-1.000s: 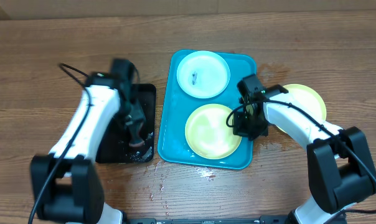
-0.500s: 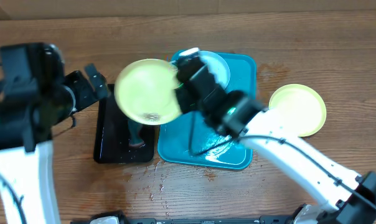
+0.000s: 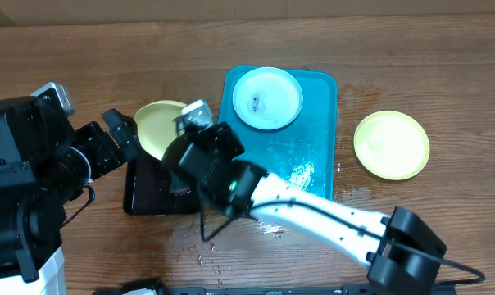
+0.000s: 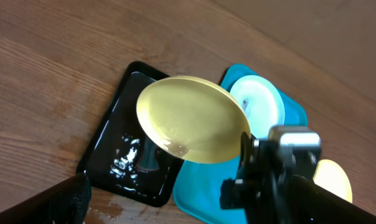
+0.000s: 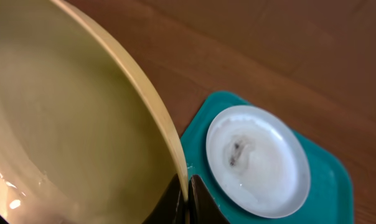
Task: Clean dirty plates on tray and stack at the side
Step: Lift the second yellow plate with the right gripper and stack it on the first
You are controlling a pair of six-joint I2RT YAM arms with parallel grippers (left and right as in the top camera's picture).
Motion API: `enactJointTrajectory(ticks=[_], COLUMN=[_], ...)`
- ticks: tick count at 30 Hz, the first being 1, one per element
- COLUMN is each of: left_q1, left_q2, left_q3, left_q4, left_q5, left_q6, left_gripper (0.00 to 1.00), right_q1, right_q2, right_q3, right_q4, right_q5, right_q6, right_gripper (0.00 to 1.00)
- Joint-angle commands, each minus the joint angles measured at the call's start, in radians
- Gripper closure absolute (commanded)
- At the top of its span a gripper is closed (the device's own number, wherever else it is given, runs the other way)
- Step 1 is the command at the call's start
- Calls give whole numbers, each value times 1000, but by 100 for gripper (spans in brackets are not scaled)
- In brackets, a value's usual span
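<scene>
Wood, brown and plainly grained, made up the table [image 3: 92,57], bounded at its far edge by a paler cardboard-coloured panel [image 3: 231,6]. Wet patches [image 3: 268,229] lay on the boards just in front of the turquoise tray [image 3: 317,147]. That tray was smooth plastic, rectangular with rounded corners and a raised rim, its floor glistening with water. One round blue-white plate [image 3: 267,97] sat flat at its far end, a dark smudge at its centre. A flat yellow-green plate [image 3: 391,145] lay on the table to the right, well apart from the tray. A smaller black tray [image 3: 149,197], glossy and holding a film of water, stood just left of the turquoise one. The right gripper [image 5: 185,198] was clamped on the rim of a tilted yellow-green plate [image 4: 191,118], one finger on each face, the jaws nearly together. This plate hung in the air above the black tray, off the turquoise tray, with droplets at its lower edge. The left gripper [image 3: 123,135] hung near that plate's left edge. Its jaws stood wide apart, but whether it touched the plate could not be determined.
</scene>
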Motion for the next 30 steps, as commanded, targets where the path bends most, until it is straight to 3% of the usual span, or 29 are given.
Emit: enactJointTrajectory(ticks=[1, 8, 30], left_q1=[10, 10, 10], left_q2=[10, 35, 99], left_q3=[17, 16, 15], left_q4=[-6, -10, -29], left_q5=[-28, -34, -34], left_q6=[30, 30, 30], left_gripper=[0, 0, 0], right_q1=[61, 116, 119], right_q2=[-47, -47, -47], right_q3=[20, 20, 20], right_q4=[13, 17, 17], right_q5=[244, 402, 336], right_q6=[-66, -95, -97], right_gripper=[96, 96, 96])
